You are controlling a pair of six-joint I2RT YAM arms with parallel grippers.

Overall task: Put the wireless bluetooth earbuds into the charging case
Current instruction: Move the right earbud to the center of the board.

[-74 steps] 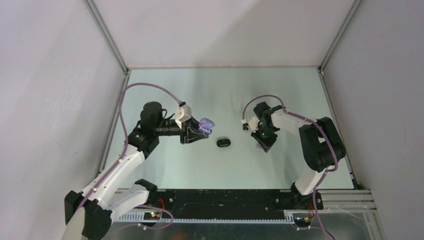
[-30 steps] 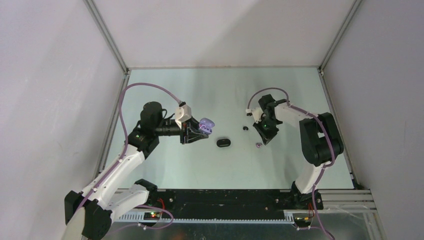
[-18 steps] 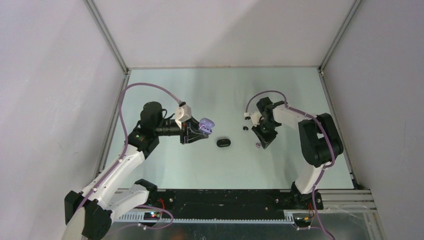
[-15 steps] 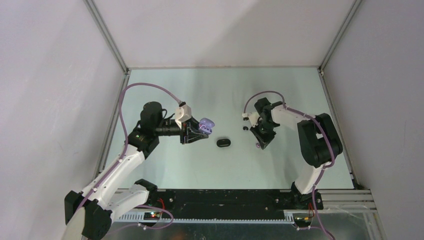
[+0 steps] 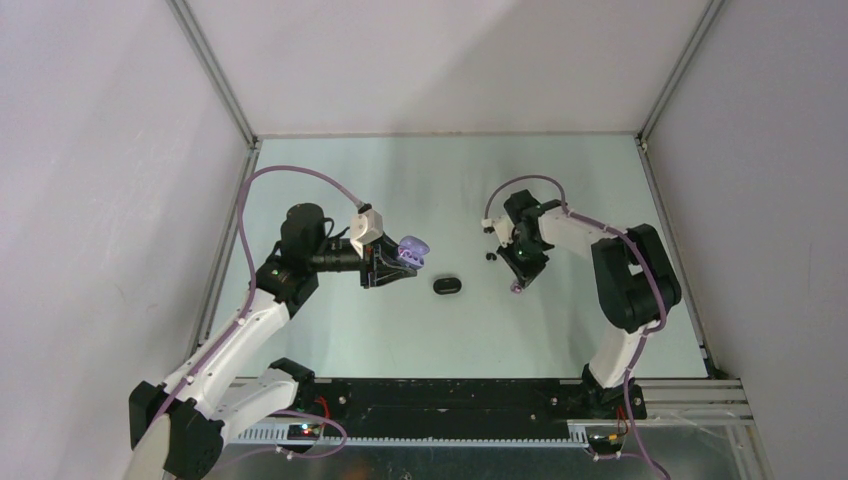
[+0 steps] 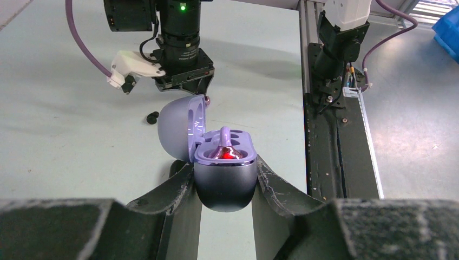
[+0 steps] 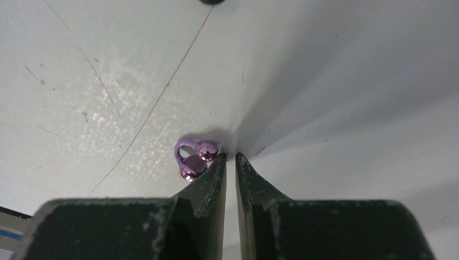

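Note:
My left gripper [image 5: 395, 265] is shut on the open lilac charging case [image 5: 412, 250] and holds it above the table. In the left wrist view the case [image 6: 224, 179] sits between the fingers with one lilac earbud [image 6: 226, 151] seated in it, glowing red. A second lilac earbud [image 7: 194, 160] lies on the table, touching the outer side of my right gripper's left fingertip; it also shows in the top view [image 5: 516, 288]. My right gripper [image 7: 230, 158] is down at the table, jaws a thin slit apart with nothing between them. It also shows in the top view [image 5: 522, 268].
A closed black oval case [image 5: 447, 285] lies on the table between the arms. Small black earbuds [image 5: 490, 256] lie just left of the right gripper; one shows in the left wrist view [image 6: 153, 116]. Walls enclose the table on three sides.
The right gripper stayed low beside the lilac earbud and shifted toward the back and slightly left. The left arm and case have not moved.

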